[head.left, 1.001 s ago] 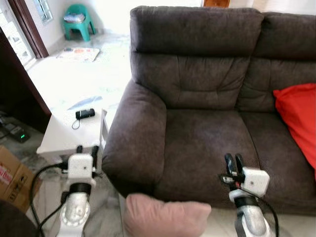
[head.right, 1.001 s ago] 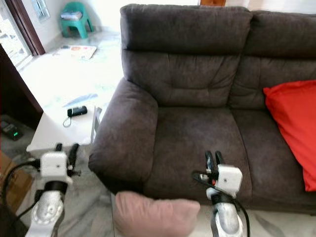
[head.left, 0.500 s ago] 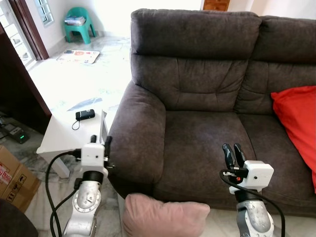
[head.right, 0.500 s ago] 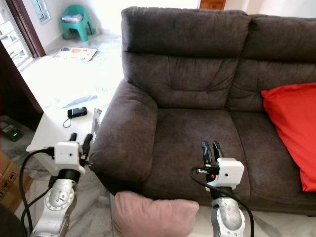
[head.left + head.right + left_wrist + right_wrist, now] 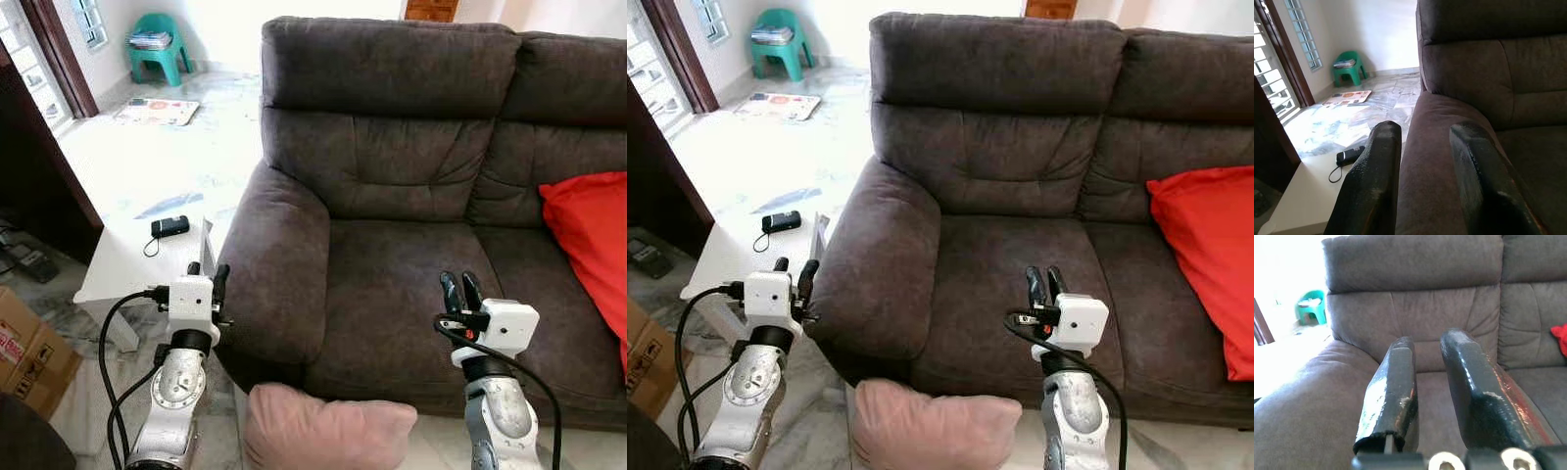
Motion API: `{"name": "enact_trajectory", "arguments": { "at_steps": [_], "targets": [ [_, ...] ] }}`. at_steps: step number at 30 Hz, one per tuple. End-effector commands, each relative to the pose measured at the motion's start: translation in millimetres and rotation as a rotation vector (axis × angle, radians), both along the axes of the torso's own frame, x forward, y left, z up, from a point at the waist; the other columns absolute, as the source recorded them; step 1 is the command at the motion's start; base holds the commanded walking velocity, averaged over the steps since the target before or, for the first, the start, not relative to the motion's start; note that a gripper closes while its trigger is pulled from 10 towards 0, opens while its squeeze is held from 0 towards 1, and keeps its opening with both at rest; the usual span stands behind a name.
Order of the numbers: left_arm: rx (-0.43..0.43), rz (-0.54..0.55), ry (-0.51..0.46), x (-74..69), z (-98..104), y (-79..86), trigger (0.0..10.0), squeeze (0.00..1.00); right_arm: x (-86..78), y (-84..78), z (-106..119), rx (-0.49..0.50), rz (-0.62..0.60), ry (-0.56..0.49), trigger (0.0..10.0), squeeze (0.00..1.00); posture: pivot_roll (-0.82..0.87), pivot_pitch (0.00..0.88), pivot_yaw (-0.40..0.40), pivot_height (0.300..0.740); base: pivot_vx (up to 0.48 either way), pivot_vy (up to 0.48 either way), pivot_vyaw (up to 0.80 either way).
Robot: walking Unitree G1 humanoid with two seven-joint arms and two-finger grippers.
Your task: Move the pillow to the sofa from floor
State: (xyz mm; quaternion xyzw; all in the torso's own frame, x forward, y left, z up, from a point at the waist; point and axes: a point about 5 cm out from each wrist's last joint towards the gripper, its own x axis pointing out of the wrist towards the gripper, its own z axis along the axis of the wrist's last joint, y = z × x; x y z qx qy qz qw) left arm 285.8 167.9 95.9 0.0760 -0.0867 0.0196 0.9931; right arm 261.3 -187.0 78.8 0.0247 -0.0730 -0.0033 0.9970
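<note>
The pink pillow point(image 5: 328, 432) lies on the floor, touching the front of the brown sofa point(image 5: 392, 186). The left gripper point(image 5: 206, 277) is up beside the sofa arm. The right gripper point(image 5: 457, 292) is over the seat. Both have their fingers a little apart and hold nothing.

Daylight pours in from the far left, so the floor point(image 5: 157, 147) out there is blown nearly white with glare. The dark sofa point(image 5: 392, 196) soaks up light but its seams stay readable. Head views are sharp, no motion blur. Wrist views go soft up close: the left gripper point(image 5: 1425, 142) and right gripper point(image 5: 1427, 347) fingers look smeary, with shiny highlights on the right one's pads point(image 5: 1474, 382). The far wall washes out.
</note>
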Motion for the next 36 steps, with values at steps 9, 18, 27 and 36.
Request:
{"name": "enact_trajectory", "arguments": {
  "at_steps": [9, 18, 27, 36],
  "targets": [
    [0.002, 0.011, 0.020, -0.3, -0.5, 5.6, 10.0, 0.00, 4.7, -0.4, 5.4, 0.007, -0.020, 0.014, 10.0, 0.00, -0.04, 0.087, -0.034, 0.740, 0.000, 0.000, 0.00],
    [0.001, 0.004, 0.018, 1.1, 1.4, 4.0, 10.0, 0.00, 5.9, -0.9, 6.7, 0.006, -0.024, 0.025, 10.0, 0.00, -0.04, 0.099, -0.036, 0.740, 0.000, 0.000, 0.00],
    [-0.002, 0.001, 0.019, 0.7, 1.2, 2.6, 10.0, 0.00, 7.6, -0.9, 7.2, 0.003, -0.018, 0.033, 10.0, 0.00, -0.04, 0.104, -0.041, 0.740, 0.000, 0.000, 0.00],
    [-0.004, 0.002, 0.021, 0.7, 0.8, 2.3, 10.0, 0.00, 8.9, 0.4, 7.4, 0.002, -0.014, 0.041, 10.0, 0.00, -0.04, 0.106, -0.042, 0.740, 0.000, 0.000, 0.00]
  ]
}}
